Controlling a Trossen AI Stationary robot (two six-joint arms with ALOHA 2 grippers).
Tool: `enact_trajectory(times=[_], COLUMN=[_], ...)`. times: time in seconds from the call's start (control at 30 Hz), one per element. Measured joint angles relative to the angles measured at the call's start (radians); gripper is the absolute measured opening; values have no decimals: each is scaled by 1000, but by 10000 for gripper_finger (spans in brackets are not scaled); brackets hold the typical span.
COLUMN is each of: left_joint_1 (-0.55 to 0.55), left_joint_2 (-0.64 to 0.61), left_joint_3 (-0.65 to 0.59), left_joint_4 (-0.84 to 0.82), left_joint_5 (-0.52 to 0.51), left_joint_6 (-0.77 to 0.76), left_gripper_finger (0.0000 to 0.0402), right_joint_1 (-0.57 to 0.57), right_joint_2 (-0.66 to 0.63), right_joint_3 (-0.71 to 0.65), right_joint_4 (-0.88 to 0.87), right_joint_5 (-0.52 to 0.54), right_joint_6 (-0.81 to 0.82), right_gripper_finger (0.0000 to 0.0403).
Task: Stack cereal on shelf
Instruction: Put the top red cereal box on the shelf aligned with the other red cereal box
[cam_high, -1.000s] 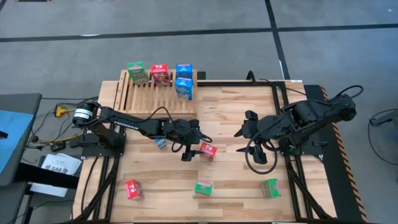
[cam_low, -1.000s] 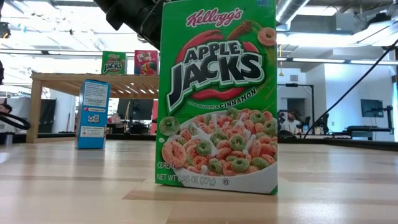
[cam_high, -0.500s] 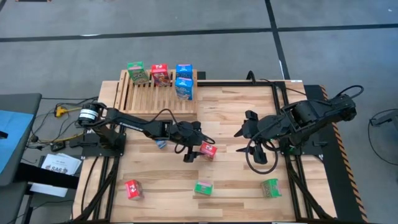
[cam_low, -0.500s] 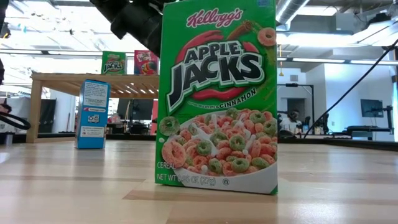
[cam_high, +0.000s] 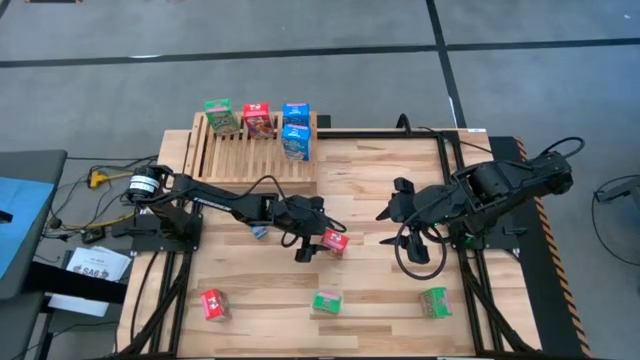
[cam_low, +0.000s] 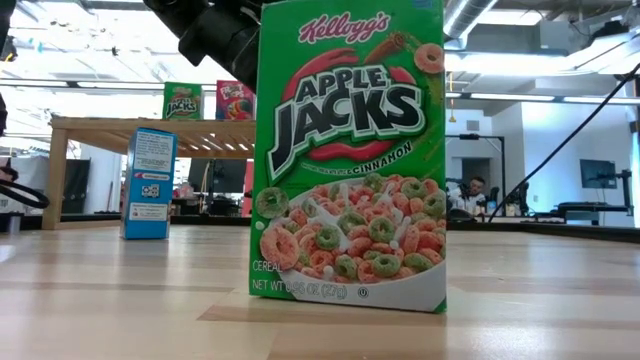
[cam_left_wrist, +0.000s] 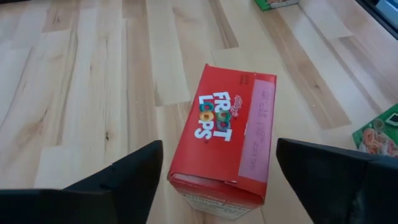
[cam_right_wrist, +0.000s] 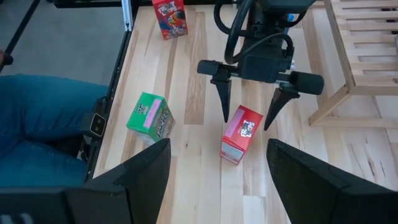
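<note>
Left tool (cam_right_wrist: 252, 112) fingers apart, now straddling red cereal box (cam_right_wrist: 240, 133), narrower than before; right tool waits.

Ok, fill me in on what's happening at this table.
The robot is stacking cereal boxes on the shelf. Three boxes stand along its far edge, with a fourth in front of the blue one. The left gripper hangs open over a red box lying mid-table, fingers either side of it, not gripping yet. The right gripper waits open nearby, holding nothing. Another red box, two green boxes and a blue one are on the table.
</note>
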Motion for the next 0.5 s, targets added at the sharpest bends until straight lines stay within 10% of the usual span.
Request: enact_trajectory(times=[0.5], left_joint_1=[0], left_joint_2=[0], left_joint_3=[0], left_joint_4=[0], left_joint_5=[1], left_joint_6=[-11], left_gripper_finger=[186], right_joint_1=[0], right_joint_2=[0], right_joint_3=[0], right_joint_4=[0], right_joint_5=[0], right_joint_6=[0], right_gripper_finger=[292])
